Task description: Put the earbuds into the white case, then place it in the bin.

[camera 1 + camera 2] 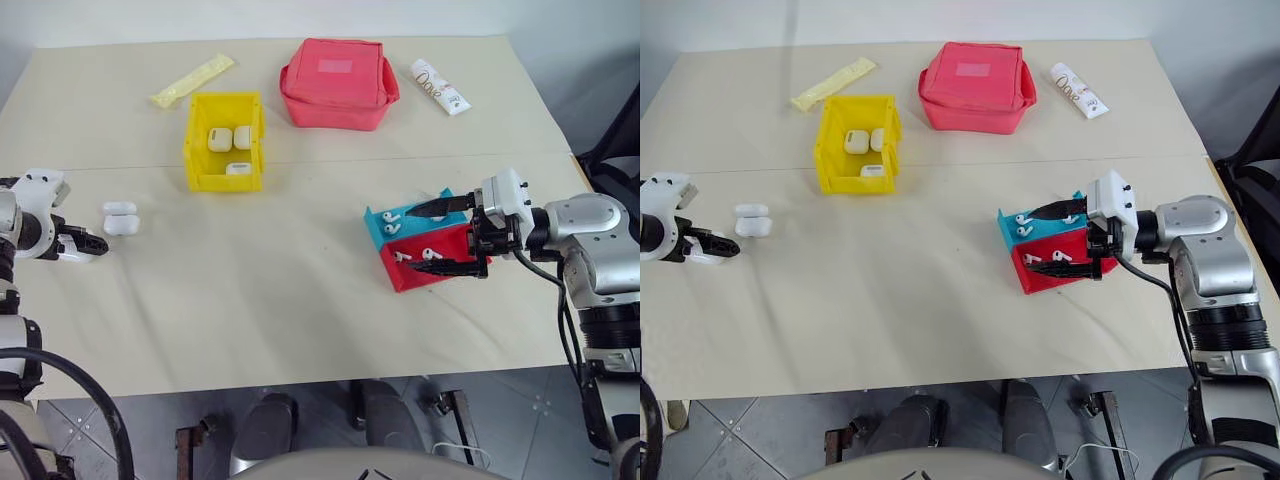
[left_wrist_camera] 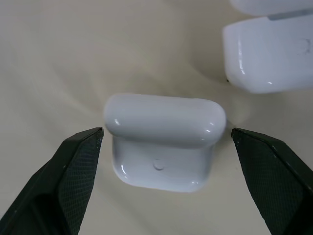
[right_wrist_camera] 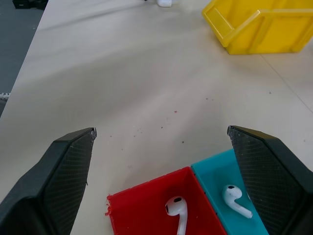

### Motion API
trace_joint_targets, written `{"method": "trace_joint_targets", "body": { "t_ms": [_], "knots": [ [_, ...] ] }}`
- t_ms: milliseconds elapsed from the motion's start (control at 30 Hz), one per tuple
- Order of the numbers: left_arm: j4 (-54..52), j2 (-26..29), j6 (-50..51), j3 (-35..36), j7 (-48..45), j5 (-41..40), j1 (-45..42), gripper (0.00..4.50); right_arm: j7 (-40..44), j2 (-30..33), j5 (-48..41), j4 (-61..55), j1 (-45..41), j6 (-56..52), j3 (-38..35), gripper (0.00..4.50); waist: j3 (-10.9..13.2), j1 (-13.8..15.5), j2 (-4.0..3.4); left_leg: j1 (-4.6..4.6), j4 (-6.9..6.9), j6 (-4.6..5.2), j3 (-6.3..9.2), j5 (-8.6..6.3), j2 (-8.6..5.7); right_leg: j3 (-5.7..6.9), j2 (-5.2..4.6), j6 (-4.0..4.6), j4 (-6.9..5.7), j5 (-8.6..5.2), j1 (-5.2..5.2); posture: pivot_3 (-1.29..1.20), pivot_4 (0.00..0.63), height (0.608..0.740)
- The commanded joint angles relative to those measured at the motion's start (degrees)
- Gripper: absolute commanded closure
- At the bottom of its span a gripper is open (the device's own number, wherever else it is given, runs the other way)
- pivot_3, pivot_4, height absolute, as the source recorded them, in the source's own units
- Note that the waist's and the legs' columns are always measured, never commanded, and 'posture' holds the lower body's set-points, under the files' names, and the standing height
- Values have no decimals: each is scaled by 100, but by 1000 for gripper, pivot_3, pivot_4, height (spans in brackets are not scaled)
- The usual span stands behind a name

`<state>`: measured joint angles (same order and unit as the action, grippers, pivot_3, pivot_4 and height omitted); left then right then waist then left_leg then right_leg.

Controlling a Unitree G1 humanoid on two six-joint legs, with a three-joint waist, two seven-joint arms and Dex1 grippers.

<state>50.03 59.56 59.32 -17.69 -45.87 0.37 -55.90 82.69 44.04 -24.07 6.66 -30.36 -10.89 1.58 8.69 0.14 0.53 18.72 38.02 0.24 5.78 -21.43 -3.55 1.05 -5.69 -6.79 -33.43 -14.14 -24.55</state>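
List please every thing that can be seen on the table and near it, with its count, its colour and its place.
white case: two, white, side by side on the table's left part, just ahead of the left gripper
bin: one, yellow, behind the middle, holding three more white cases
earbuds: white, in the two trays; exact count hard to tell
blue tray: one, on the right, touching the red tray
red tray: one, nearer the front edge than the blue one
red pouch: one, at the back, right of the bin
yellow sachet: one, back left
white tube: one, back right
table: one, beige
left gripper: open, a case between its fingers, apart from them
right gripper: open, over the trays
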Motion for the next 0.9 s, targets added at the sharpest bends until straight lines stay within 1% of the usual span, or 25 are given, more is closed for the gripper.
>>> {"method": "trace_joint_targets", "body": {
  "t_ms": [33, 367, 700, 800, 900],
  "knots": [
    [176, 73, -16, -167, -278, 334, -91, 28, -80, 148, -123, -267, 70, -39, -275, 0, 0, -5, 0, 0, 0, 1, 0, 0, 0, 0, 0, 0, 0, 0, 0, 0, 150, 740],
    [598, 31, -143, -155, -534, 670, -98, 28, -160, 198, -147, -397, 137, -120, -329, 0, -1, -21, -1, -5, 0, 3, -5, -2, 2, -1, 1, 0, -3, 0, 0, 0, 150, 740],
    [982, -69, -193, -3, -524, 765, -56, 28, -161, 254, -140, -428, 170, -134, -347, 0, -3, -25, -4, -14, -1, 7, -12, -3, 2, -2, 0, 0, -8, 0, 1, 0, 150, 740],
    [1096, -118, -152, 131, -417, 748, -26, 622, -161, 273, -143, -424, 147, -139, -349, 0, -8, -25, -12, -17, -1, 7, -14, -4, 2, -2, 0, 0, -10, 0, 1, 0, 150, 740],
    [1185, -146, -127, 190, -413, 776, -14, 1511, -151, 301, -143, -426, 126, -143, -357, 0, -14, -28, -23, -24, -2, 7, -18, -4, 1, -2, 0, 0, -11, 0, 3, 0, 150, 740]
  ]
}}
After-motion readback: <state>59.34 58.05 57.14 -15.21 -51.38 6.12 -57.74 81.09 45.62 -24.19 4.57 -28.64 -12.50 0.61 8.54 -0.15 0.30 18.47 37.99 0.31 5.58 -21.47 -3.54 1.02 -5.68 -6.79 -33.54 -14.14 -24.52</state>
